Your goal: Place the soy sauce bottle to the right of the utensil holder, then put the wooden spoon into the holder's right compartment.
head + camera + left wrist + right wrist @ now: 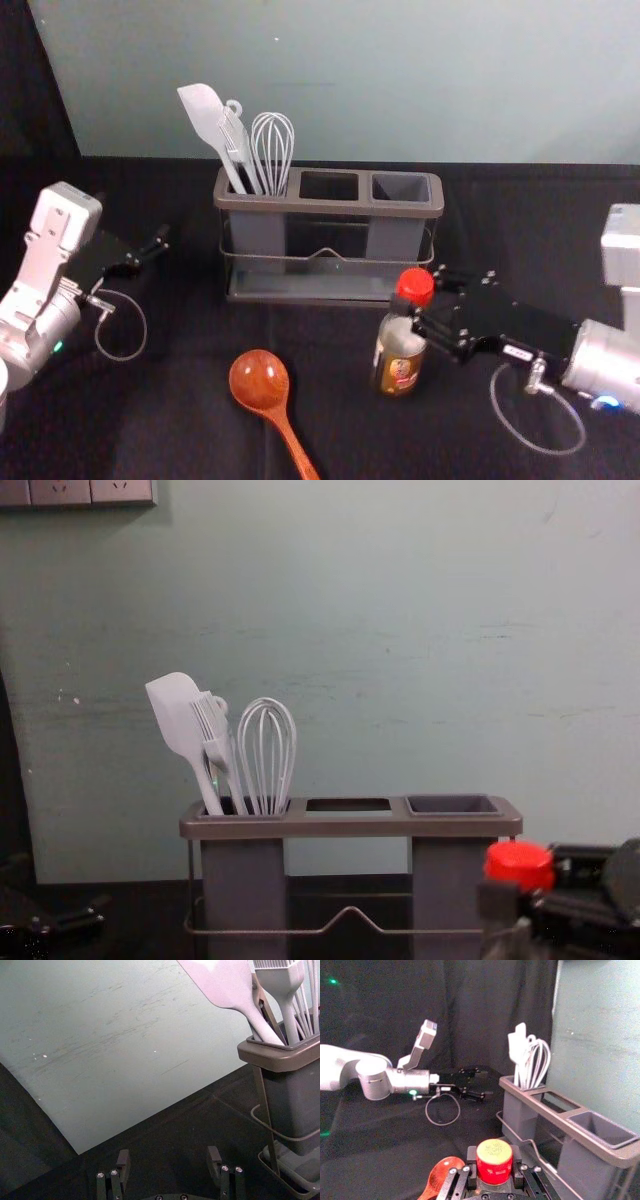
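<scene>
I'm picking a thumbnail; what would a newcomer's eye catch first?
Probably the bright red bottle cap in the right end effector, before the grey plastic holder. Next, the glossy reddish-brown wooden spoon lying left of the cap, then the white spatula and whisk standing in the holder's left compartment.

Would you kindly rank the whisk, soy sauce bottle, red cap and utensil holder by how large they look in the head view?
1. Utensil holder
2. Soy sauce bottle
3. Whisk
4. Red cap

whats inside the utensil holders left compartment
The left compartment holds a spatula, brush, whisk and another partly covered utensil. Its walls hide their lower ends and its bottom.
</scene>
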Motion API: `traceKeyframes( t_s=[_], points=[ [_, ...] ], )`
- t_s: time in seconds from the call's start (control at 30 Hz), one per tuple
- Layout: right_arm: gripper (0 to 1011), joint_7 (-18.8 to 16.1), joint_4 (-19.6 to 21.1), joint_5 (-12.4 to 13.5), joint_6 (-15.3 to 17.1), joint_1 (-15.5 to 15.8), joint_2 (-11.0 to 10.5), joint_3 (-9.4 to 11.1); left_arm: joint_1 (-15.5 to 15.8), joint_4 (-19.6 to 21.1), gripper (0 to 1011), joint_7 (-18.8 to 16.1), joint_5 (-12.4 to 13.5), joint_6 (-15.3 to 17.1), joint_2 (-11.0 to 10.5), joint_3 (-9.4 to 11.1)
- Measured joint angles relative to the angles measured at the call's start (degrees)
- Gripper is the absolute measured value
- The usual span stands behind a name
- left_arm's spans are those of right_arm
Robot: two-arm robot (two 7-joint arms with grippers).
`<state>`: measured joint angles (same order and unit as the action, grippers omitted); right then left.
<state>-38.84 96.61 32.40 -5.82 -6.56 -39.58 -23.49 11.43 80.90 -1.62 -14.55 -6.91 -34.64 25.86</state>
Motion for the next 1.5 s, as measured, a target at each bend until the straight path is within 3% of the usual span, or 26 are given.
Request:
traceKeyframes(
  t_s=[0.13, 0.4, 0.6, 0.8, 1.2, 1.5],
  points=[
    [382, 1.3, 2.2, 1.2, -0.6, 2.5, -1.8, 2.6, 0.0, 0.0, 1005, 0.0, 0.0, 0.0, 0.0, 0.0],
    [383, 5.5, 4.9, 2.4, -2.5, 9.1, -5.4, 10.7, 0.0, 0.0, 1005, 0.0, 0.0, 0.0, 0.0, 0.0],
    [382, 7.7, 3.2, 1.6, -3.0, 9.7, -5.0, 14.0, 0.0, 0.0, 1005, 0.0, 0.0, 0.0, 0.0, 0.0],
    [382, 8.1, -0.2, 0.4, -2.4, 6.8, -2.9, 13.7, 0.0, 0.0, 1005, 0.0, 0.0, 0.0, 0.0, 0.0],
    [382, 5.9, -11.3, -3.2, -1.8, -3.2, 3.3, 9.8, 0.0, 0.0, 1005, 0.0, 0.0, 0.0, 0.0, 0.0],
    [382, 5.3, -15.1, -4.4, -2.9, -6.9, 6.1, 8.6, 0.0, 0.0, 1005, 0.0, 0.0, 0.0, 0.0, 0.0]
  ],
)
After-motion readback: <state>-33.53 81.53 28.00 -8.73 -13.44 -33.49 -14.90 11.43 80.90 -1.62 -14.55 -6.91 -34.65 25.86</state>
